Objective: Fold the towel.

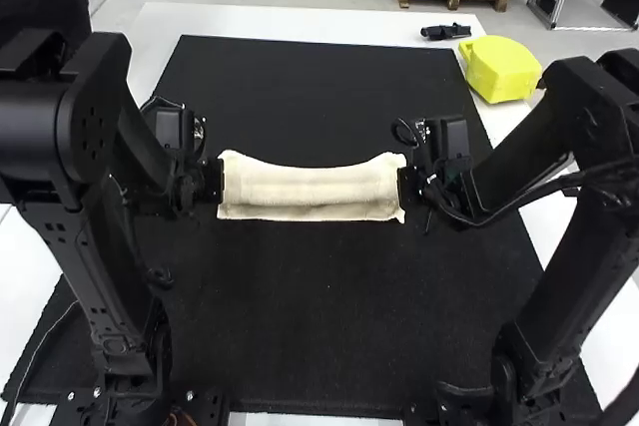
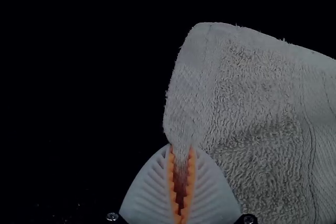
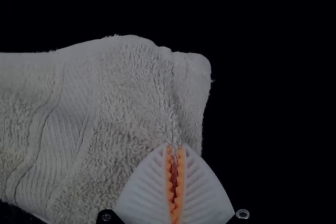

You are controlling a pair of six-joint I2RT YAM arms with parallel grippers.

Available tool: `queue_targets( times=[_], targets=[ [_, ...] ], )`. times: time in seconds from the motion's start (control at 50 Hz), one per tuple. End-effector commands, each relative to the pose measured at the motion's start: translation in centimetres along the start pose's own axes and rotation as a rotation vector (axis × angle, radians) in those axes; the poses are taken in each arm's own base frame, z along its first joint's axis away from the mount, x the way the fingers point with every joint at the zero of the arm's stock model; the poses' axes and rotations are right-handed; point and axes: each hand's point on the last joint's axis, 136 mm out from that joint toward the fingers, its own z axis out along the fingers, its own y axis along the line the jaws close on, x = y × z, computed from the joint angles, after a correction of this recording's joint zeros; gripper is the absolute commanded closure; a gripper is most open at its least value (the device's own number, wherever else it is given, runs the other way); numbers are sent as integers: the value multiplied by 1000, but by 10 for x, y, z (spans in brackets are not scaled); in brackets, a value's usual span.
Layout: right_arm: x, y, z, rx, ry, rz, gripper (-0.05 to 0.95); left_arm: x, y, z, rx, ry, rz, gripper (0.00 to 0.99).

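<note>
Towel Gripped at Both Ends

One towel (image 1: 312, 187) is lying in a narrow, layered band, stretching from side to side over the middle of one black mat (image 1: 310, 316). Its far edge is dipping between the two ends, and a lower layer is showing along the near side. Two grippers are holding it: the left gripper (image 1: 217, 180) is pinching the left end, the right gripper (image 1: 407, 185) the right end. In each wrist view, two white ribbed fingers (image 2: 152, 187) are closing narrowly on cloth. Beyond the mat, one white table (image 1: 300, 22) is bearing one small black object (image 1: 445, 32) and, near it, one yellow object (image 1: 501, 67) beside the mat's far right corner.
</note>
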Motion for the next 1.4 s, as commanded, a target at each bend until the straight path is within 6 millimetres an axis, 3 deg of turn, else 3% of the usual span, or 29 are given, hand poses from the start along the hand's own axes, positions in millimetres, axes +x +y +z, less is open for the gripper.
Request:
queue_targets(
  times=[0.0,0.28,0.6,0.74,0.8,0.84,0.86,0.9,0.94,1.02,1.06,1.18,1.34,1.38],
  targets=[
    [8,-16,-3,86,19,-7,907,0,19,-5,-73,-13,4,970],
    [15,-14,0,78,46,-17,907,7,17,-5,-65,12,18,970],
    [52,-10,4,65,145,-38,907,22,17,-7,-65,34,26,970],
    [58,-9,6,66,161,-51,907,25,17,-7,-63,43,31,970],
    [58,-9,7,66,159,-59,836,23,17,-7,-64,33,34,961],
    [57,-10,7,70,157,-59,689,20,17,-7,-65,24,34,887],
    [57,-11,7,75,157,-59,561,20,17,-7,-65,24,34,816],
    [57,-11,7,78,157,-61,284,19,18,-7,-67,18,36,631],
    [56,-15,7,96,156,-63,131,19,18,-7,-70,18,35,462],
    [54,-15,7,95,150,-66,111,18,19,-7,-72,13,35,431],
    [52,-15,8,95,143,-71,48,17,19,-7,-72,8,32,426],
    [46,-14,8,91,120,-71,-3,13,21,-7,-86,-3,33,166],
    [30,-18,9,105,48,-71,-8,6,24,-7,-101,-30,34,134],
    [26,-18,9,108,31,-72,-8,5,25,-7,-107,-35,34,82]
  ],
)
